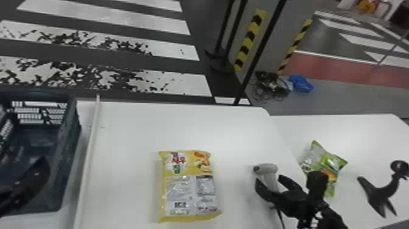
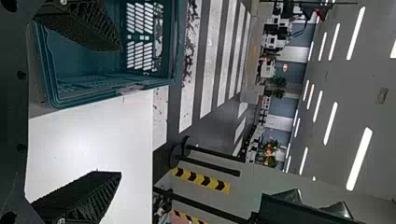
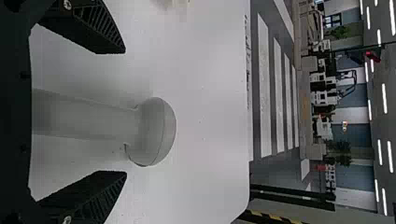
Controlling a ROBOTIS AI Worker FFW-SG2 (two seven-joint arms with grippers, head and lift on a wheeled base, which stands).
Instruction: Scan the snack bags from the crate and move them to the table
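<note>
Yellow snack bag (image 1: 188, 188) lies flat on the table (image 1: 127, 128), bar code (image 1: 180, 204) up. A green snack bag (image 1: 328, 164) is off to the right. The right pincer (image 3: 125, 112) is wide open, with 1 finger on each side of the scanner (image 3: 152, 130), not touching it. The left pincer (image 2: 120, 111) is open by the crate (image 1: 69, 131). To pick up the scanner well, keep it in the middle, squeeze evenly, then lift it straight.

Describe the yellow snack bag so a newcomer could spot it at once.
From the dark crate at the head view's left edge, go right across the white table. The snack bag lies between the crate and the grey scanner. It is yellow with a silvery panel; the other bag, farther right, is green.
</note>
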